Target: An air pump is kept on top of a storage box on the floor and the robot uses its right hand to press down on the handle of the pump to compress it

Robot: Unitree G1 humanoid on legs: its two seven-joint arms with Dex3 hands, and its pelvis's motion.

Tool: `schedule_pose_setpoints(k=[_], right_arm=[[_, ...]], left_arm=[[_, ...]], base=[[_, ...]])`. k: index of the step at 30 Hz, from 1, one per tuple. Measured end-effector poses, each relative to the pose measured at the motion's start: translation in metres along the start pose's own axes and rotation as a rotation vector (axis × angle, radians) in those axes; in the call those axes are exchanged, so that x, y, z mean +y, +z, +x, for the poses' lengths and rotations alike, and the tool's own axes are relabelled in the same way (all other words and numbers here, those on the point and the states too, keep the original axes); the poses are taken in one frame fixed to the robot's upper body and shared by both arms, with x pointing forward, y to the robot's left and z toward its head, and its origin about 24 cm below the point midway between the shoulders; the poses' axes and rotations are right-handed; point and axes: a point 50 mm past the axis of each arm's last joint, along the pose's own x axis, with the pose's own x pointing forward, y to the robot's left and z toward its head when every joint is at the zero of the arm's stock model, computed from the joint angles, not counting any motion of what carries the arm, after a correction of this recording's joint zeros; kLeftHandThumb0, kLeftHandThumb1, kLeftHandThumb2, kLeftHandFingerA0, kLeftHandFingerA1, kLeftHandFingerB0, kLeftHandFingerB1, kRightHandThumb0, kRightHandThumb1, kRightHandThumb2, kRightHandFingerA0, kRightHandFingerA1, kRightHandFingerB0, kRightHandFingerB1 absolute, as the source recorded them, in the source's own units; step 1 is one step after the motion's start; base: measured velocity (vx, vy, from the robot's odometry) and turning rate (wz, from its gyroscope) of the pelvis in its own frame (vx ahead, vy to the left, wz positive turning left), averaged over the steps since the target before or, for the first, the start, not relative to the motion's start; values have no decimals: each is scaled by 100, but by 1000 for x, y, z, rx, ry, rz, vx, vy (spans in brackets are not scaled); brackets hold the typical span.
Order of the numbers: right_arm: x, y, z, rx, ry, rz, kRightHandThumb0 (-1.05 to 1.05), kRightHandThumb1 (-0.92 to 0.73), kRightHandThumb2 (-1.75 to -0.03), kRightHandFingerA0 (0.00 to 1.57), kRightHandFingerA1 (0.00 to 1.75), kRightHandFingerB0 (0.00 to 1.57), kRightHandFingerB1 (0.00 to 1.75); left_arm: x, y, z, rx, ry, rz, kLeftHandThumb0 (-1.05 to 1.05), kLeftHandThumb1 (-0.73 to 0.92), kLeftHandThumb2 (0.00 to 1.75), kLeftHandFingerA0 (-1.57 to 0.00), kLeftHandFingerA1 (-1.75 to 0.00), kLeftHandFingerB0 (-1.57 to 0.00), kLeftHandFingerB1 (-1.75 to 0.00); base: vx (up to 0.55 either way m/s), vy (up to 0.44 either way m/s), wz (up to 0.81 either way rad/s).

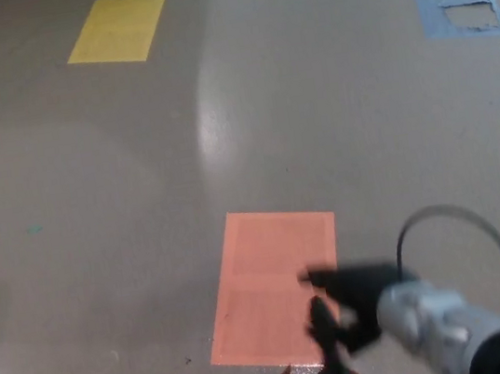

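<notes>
Low at the frame's bottom, the black right hand (348, 309) hovers blurred over the orange rectangular floor patch (269, 283); its fingers' state is unclear; the dark upright pump handle (328, 359) stands just below; no writing legible.

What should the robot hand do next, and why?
Probably lower the right robot hand a little further onto the black pump handle poking up at the bottom edge. The blurred hand hangs over the orange floor patch, right beside the handle's top. Whether they touch is unclear, and the pump's body is out of frame.
</notes>
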Motion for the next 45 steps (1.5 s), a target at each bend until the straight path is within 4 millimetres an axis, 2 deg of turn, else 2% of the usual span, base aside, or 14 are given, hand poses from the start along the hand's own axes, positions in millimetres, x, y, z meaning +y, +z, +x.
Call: schedule_pose_setpoints(k=[13, 15, 17, 19, 28, 29, 30, 32, 38, 39, 41, 42, 43, 45], right_arm=[[-119, 33, -25, -286, -369, 139, -69, -79, -115, 2, 31, 1, 28], [-135, 36, -33, -323, -421, 154, -75, -92, -75, 9, 27, 8, 22], [-146, 38, -39, -349, -458, 162, -84, -82, -113, 9, 30, 9, 24], [-163, 39, -51, -384, -520, 174, -79, -81, -112, 4, 32, 10, 26], [-241, -1, -111, -384, -838, 256, -78, -78, -107, 1, 35, 13, 34], [-245, -12, -114, -357, -862, 281, -70, -92, -72, 11, 28, 11, 26], [-247, -24, -116, -324, -884, 313, -79, -78, -105, 2, 40, 9, 36], [-245, -40, -113, -266, -892, 354, -33, -62, -114, 1, 49, 0, 46], [-223, -75, -94, -104, -827, 442, -33, -60, -113, 0, 48, 0, 46], [-215, -82, -89, -64, -804, 459, -64, -91, -67, 18, 31, 19, 29], [-206, -90, -83, -19, -776, 480, -64, -91, -67, 18, 31, 19, 29], [-198, -97, -79, 20, -753, 498, -64, -92, -68, 19, 31, 18, 29], [-196, -99, -78, 29, -747, 503, -33, -58, -112, 0, 48, 0, 47], [-178, -111, -72, 100, -702, 536, -33, -58, -112, 0, 48, 0, 47]], left_arm=[[14, 37, 7, -95, 36, -12, -61, 78, 64, -24, -31, -22, -28], [16, 43, 7, -108, 42, -14, -59, 79, 64, -23, -30, -21, -28], [17, 47, 8, -118, 46, -15, -30, 55, 106, -7, -51, -6, -49], [19, 53, 8, -134, 52, -18, -29, 56, 107, -6, -50, -6, -49], [47, 95, 6, -235, 121, -36, -29, 54, 106, -6, -50, -6, -48], [52, 99, 5, -242, 132, -39, -28, 54, 105, -7, -50, -7, -49], [57, 103, 4, -249, 143, -43, -29, 55, 106, -7, -50, -7, -49], [61, 107, 3, -256, 153, -46, -29, 55, 106, -7, -50, -7, -49], [61, 108, 3, -259, 152, -44, -29, 52, 105, -8, -51, -8, -49], [60, 108, 3, -258, 151, -44, -58, 77, 63, -25, -31, -23, -29], [60, 107, 3, -257, 151, -44, -58, 77, 63, -25, -31, -23, -29], [60, 106, 3, -254, 150, -44, -60, 76, 63, -26, -31, -24, -28], [60, 106, 3, -253, 149, -44, -61, 76, 63, -25, -31, -24, -29], [59, 103, 3, -245, 147, -44, -60, 74, 63, -24, -30, -24, -28]], base=[[0, 0, 0], [0, 0, 0], [0, 0, 0], [0, 0, 0], [0, 0, 0], [0, 0, 0], [0, 0, 0], [0, 0, 0], [0, 0, 0], [0, 0, 0], [0, 0, 0], [0, 0, 0], [0, 0, 0], [0, 0, 0]])
